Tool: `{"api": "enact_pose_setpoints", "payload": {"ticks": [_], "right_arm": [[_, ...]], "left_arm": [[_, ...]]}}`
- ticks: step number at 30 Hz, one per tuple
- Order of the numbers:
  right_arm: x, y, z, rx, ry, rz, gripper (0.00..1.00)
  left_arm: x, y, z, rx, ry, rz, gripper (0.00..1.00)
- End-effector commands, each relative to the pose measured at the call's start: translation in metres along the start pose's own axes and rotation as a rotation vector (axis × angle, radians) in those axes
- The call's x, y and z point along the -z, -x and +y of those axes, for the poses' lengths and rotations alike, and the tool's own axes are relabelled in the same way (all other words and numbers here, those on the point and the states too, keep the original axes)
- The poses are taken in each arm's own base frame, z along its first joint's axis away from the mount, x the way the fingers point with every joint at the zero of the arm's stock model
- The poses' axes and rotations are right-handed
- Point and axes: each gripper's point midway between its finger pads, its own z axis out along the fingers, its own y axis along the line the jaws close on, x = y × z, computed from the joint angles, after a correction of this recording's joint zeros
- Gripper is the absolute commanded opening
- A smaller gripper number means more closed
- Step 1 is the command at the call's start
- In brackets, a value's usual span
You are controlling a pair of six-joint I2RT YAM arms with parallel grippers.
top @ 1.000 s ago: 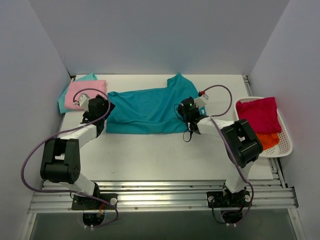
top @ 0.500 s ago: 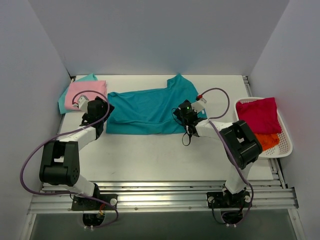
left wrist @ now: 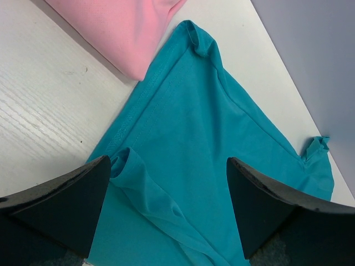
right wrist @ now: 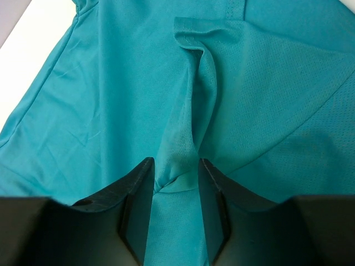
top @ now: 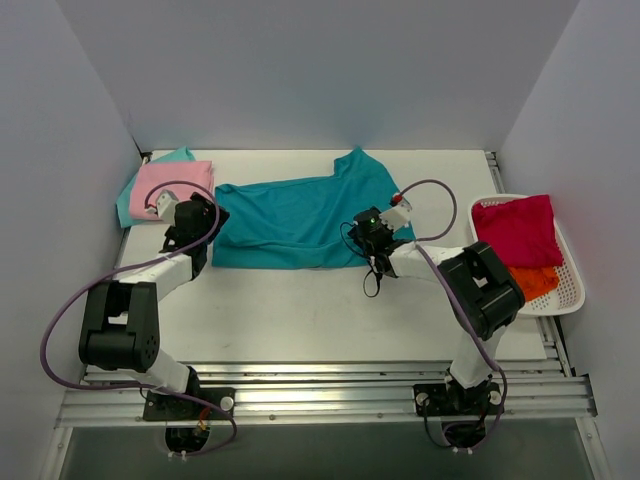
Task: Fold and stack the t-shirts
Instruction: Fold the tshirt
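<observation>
A large teal t-shirt [top: 295, 215] lies spread across the middle of the table, one sleeve reaching toward the back. My left gripper [top: 203, 218] hovers open over its left edge, its fingers straddling a rolled fold of the teal t-shirt [left wrist: 222, 127] without touching it. My right gripper [top: 358, 226] is low on the shirt's right part. Its jaws stand partly apart, with a raised ridge of the teal cloth [right wrist: 183, 138] between them. A folded pink t-shirt [top: 175, 185] lies on a mint-teal one [top: 124, 203] at the back left.
A white basket [top: 575, 290] at the right edge holds a crimson t-shirt [top: 515, 228] over an orange one [top: 538, 280]. In the left wrist view, the corner of the pink t-shirt [left wrist: 122, 33] almost meets the teal hem. White walls close the table in at the back and on both sides.
My right gripper has slid a little toward the front on the teal t-shirt, and its jaws have widened. The left arm has stayed still.
</observation>
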Motion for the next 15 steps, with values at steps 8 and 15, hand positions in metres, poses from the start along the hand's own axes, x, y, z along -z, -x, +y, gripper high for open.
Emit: {"api": "enact_pose_setpoints", "payload": {"ticks": [8,15], "right_arm": [[-0.021,0.003,0.026,0.006,0.021,-0.035,0.06],[-0.026,0.013,0.047,0.010,0.047,-0.043,0.09]], "left_arm": [[-0.001,0.012,-0.005,0.000,-0.030,-0.040,0.94],[0.002,0.021,0.000,0.002,-0.021,-0.064,0.94]]}}
